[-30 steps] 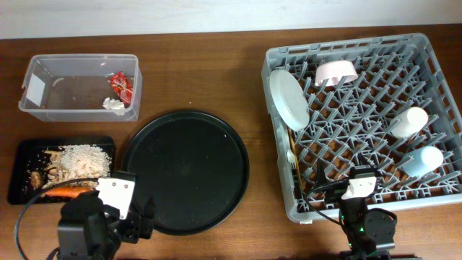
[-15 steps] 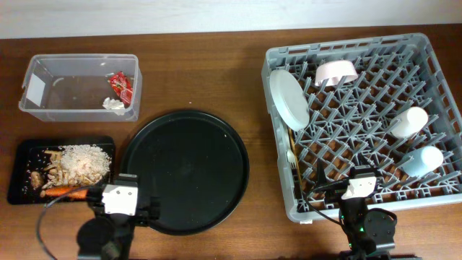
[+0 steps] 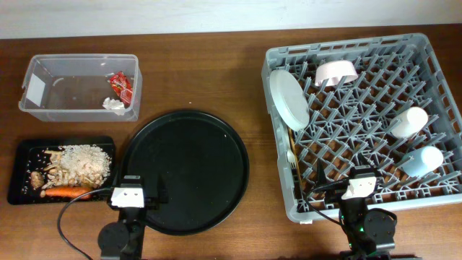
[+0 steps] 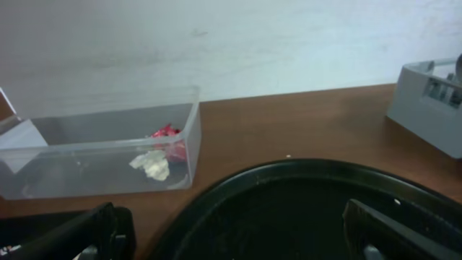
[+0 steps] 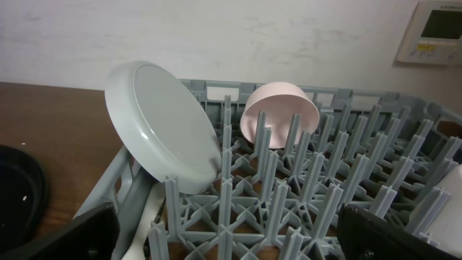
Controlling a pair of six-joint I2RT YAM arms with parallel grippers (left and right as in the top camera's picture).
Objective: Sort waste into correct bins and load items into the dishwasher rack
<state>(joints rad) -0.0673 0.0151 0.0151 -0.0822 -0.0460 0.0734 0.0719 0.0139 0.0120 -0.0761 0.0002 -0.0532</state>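
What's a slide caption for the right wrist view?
White plate and bowl propped on edge in the grey rack; right gripper open.

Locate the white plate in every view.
Overhead: white plate stands on edge at the left of the rack.
Left wrist: not in view.
Right wrist: plate leans at upper left.
Shared landmark: the rack, seen in all three.

Soft, even light fills the room and shadows stay faint. The round black tray [image 4: 289, 217] glints mildly along its rim. Both wrist views look slightly blurred.
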